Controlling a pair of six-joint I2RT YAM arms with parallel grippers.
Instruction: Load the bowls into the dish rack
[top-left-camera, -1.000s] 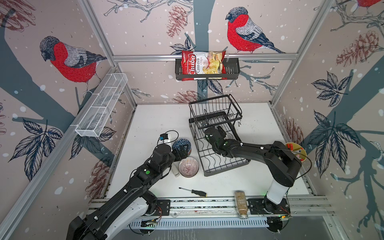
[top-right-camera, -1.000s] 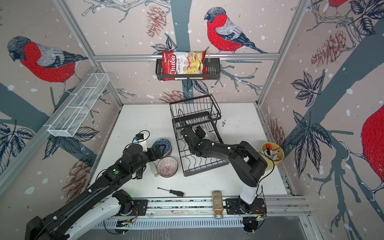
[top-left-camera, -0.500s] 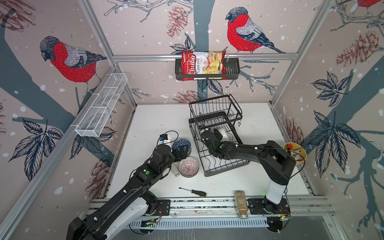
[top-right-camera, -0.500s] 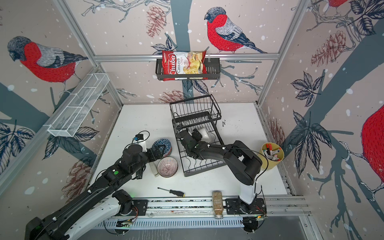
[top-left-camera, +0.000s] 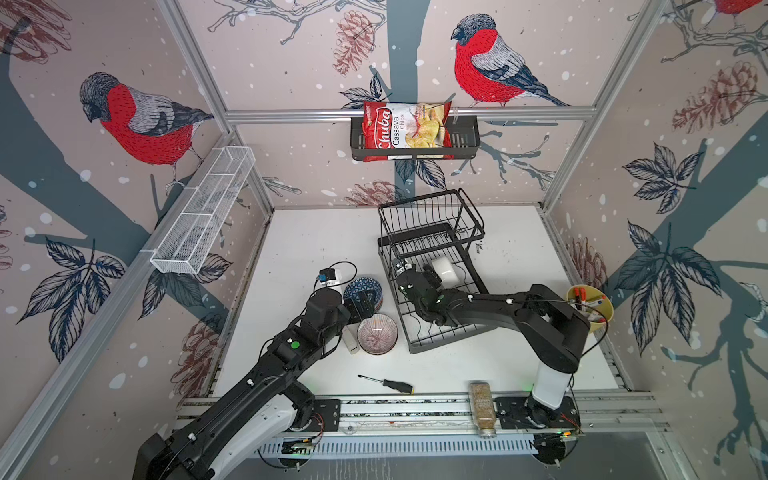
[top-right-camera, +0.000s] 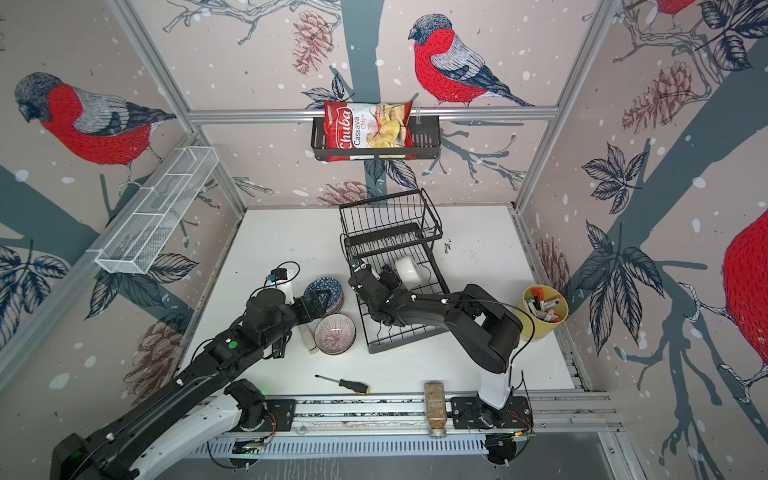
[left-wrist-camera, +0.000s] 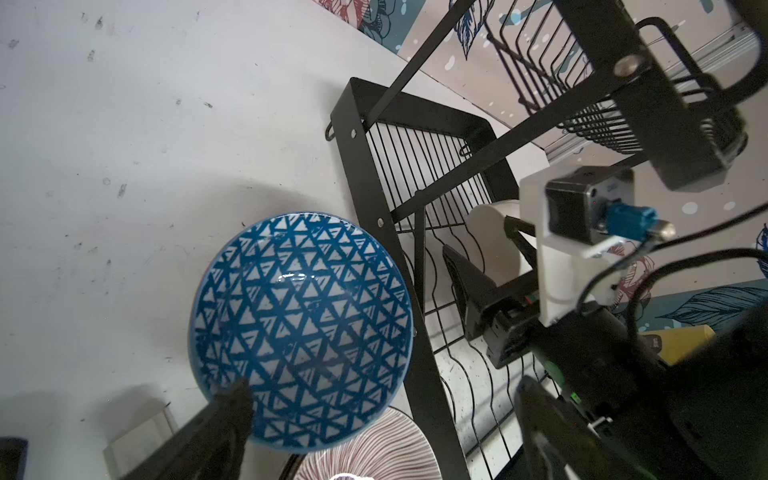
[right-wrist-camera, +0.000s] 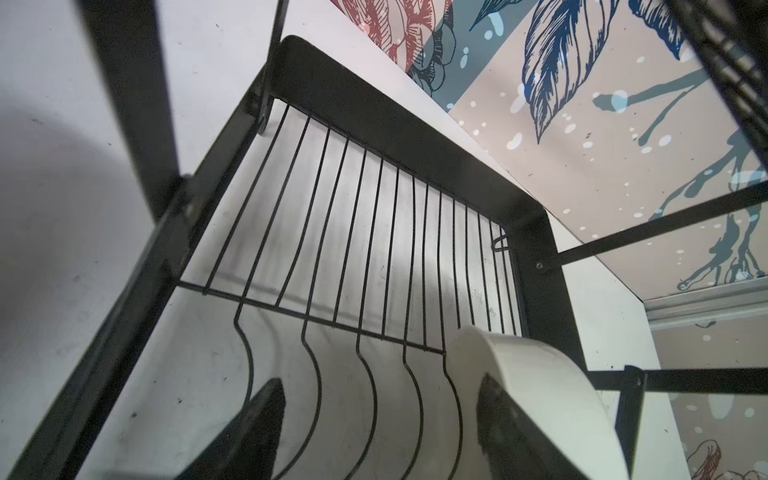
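A blue triangle-patterned bowl (top-left-camera: 365, 286) (top-right-camera: 328, 286) (left-wrist-camera: 299, 328) sits on the table left of the black wire dish rack (top-left-camera: 453, 337) (left-wrist-camera: 376, 199) (right-wrist-camera: 395, 124). My left gripper (top-left-camera: 365, 301) (left-wrist-camera: 386, 415) hangs open over it, one fingertip (left-wrist-camera: 232, 407) above its rim and the other above the rack. A red-brown striped bowl (top-left-camera: 377, 333) (top-right-camera: 334, 333) lies just in front. A white bowl (top-left-camera: 444, 268) (right-wrist-camera: 540, 395) stands on edge in the rack's lower tier. My right gripper (top-left-camera: 417, 270) (right-wrist-camera: 374, 424) is open beside it, with only rack wires between its fingers.
On the table's front lie a screwdriver (top-left-camera: 386, 382) and a spice jar (top-left-camera: 482, 409). A yellow cup of markers (top-left-camera: 590, 307) stands at the right wall. The back wall holds a black basket with a chips bag (top-left-camera: 415, 137), the left wall a white mesh tray (top-left-camera: 203, 212).
My right arm has shifted left and toward the rack's front, and the white bowl now shows beside its fingers. The left arm has barely moved.
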